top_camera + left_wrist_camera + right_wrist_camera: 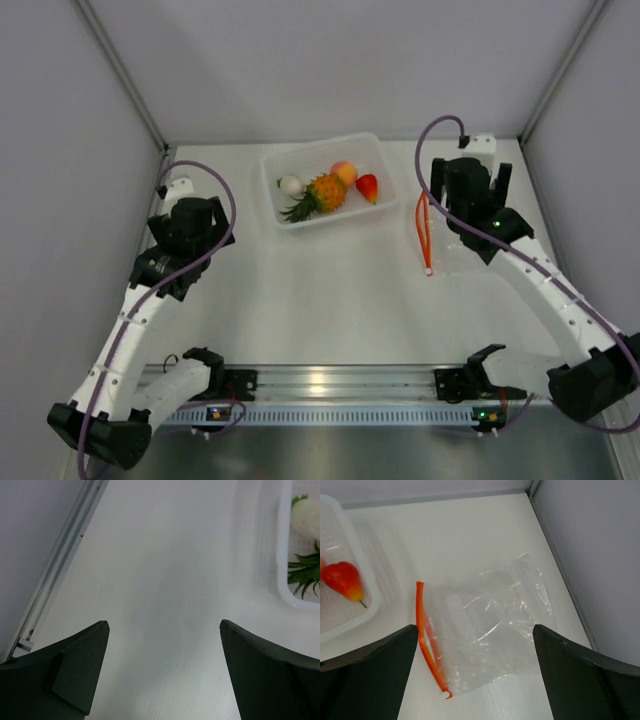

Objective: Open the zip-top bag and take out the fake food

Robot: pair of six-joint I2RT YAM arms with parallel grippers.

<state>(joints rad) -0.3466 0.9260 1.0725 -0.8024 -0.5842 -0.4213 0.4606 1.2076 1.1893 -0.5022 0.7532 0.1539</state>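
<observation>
The zip-top bag (490, 630) lies flat on the table, clear and crumpled, and looks empty. Its red-orange zip strip (427, 642) is parted along the left edge and also shows in the top view (425, 232). My right gripper (474, 627) is open above the bag and touches nothing. The fake food lies in a clear tray (275, 165): pineapple (322, 193), white vegetable (291, 185), peach fruit (344, 173) and red fruit (367, 187). The red fruit also shows in the right wrist view (342, 578). My left gripper (163, 625) is open and empty over bare table left of the tray.
Grey walls close the table at the left, the right and the back. A metal corner rail (55, 565) runs along the left wall. The tray's rim (285, 580) lies right of my left gripper, with the white vegetable (307, 515) and the pineapple's leaves (305, 575) inside.
</observation>
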